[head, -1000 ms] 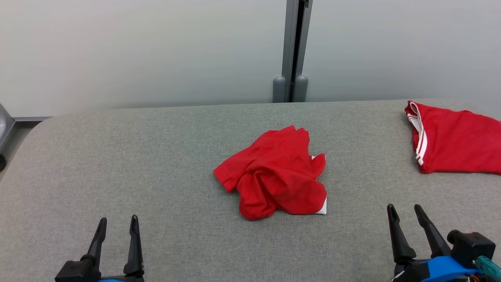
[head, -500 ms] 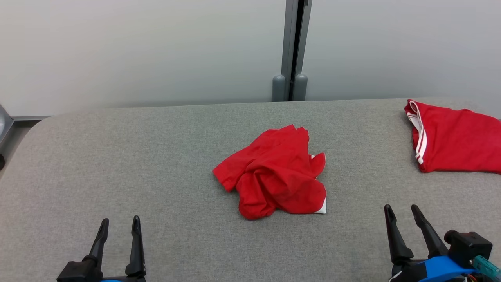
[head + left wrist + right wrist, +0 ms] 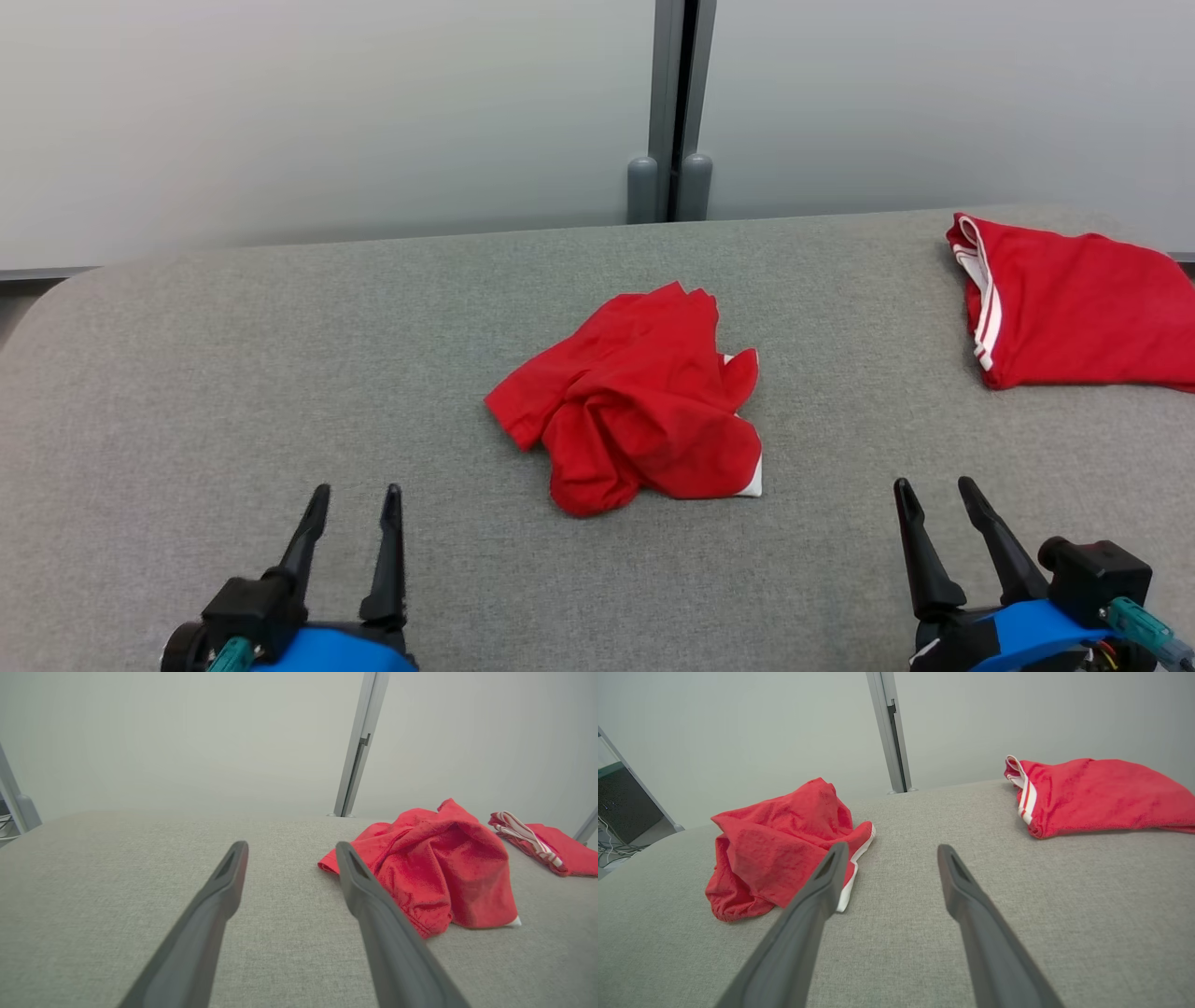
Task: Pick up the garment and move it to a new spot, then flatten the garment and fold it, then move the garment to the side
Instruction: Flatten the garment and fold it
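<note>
- A crumpled red cloth garment (image 3: 639,411) with a thin white edge lies in a loose heap near the middle of the grey fabric-covered worktop (image 3: 233,373). It rests on the surface, and neither tool touches it.
- The left tool (image 3: 358,490) is at the lower left of the head view. Its two long dark fingers point up the view and stand wide apart, with nothing between them. It is well apart from the heap, on the heap's left and nearer the robot.
- In the left wrist view the same fingers (image 3: 219,896) spread over bare grey fabric. The garment (image 3: 439,868) lies ahead and to the right, past the right-hand finger.
- The right tool (image 3: 934,483) is at the lower right of the head view, on a blue wrist. Its fingers are spread to their full gap and it holds nothing. It is well apart from the heap, on the heap's right and nearer the robot.
- In the right wrist view bare worktop shows between the fingers (image 3: 971,914). The heap (image 3: 780,849) lies ahead on the left, partly behind the left-hand finger.
- A folded red cloth garment with white stripes (image 3: 1074,317) lies at the far right of the worktop and runs past the edge of the head view. It is well apart from the crumpled one.
- Behind the worktop stand pale grey wall panels (image 3: 327,112) with an upright grey metal post (image 3: 670,93) between them.
</note>
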Controlling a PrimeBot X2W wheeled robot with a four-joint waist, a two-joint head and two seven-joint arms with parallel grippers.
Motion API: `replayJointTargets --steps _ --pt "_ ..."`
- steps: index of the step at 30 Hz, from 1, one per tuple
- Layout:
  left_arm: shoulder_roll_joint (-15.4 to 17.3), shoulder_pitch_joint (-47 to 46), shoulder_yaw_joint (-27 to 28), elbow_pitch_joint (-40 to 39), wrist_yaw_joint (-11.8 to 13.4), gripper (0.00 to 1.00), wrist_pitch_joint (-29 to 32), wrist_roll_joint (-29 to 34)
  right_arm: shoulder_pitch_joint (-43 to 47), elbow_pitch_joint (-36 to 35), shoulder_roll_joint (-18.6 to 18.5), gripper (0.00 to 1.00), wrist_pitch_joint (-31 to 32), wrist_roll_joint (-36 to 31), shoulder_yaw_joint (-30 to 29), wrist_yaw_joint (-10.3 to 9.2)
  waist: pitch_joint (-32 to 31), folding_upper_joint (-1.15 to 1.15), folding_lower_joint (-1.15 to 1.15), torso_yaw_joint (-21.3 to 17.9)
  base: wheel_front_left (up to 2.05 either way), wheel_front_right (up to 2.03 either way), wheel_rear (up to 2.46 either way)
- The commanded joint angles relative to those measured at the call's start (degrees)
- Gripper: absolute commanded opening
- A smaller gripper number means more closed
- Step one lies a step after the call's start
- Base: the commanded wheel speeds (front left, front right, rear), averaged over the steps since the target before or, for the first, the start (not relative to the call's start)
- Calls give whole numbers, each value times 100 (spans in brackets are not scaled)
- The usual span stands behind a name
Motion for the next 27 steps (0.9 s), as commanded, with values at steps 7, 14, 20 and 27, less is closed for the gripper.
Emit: replayJointTargets --steps 7,14,20,27 --pt "-147 -777 -739 587 -119 100 279 -234 -220 38 -21 100 10 -13 142 1 171 0 0 -266 0 0 0" --pt "-281 -1287 -1216 1589 -143 100 624 -641 -390 38 -4 100 -29 36 434 1 384 0 0 -678 0 0 0" --pt "-312 -1621 -1284 2294 -142 100 576 -858 -451 64 14 100 -79 63 571 1 489 0 0 -982 0 0 0" --pt "-298 -1941 -1072 2979 142 0 521 -1027 -480 78 25 100 -115 80 634 1 511 0 0 -1234 0 0 0"
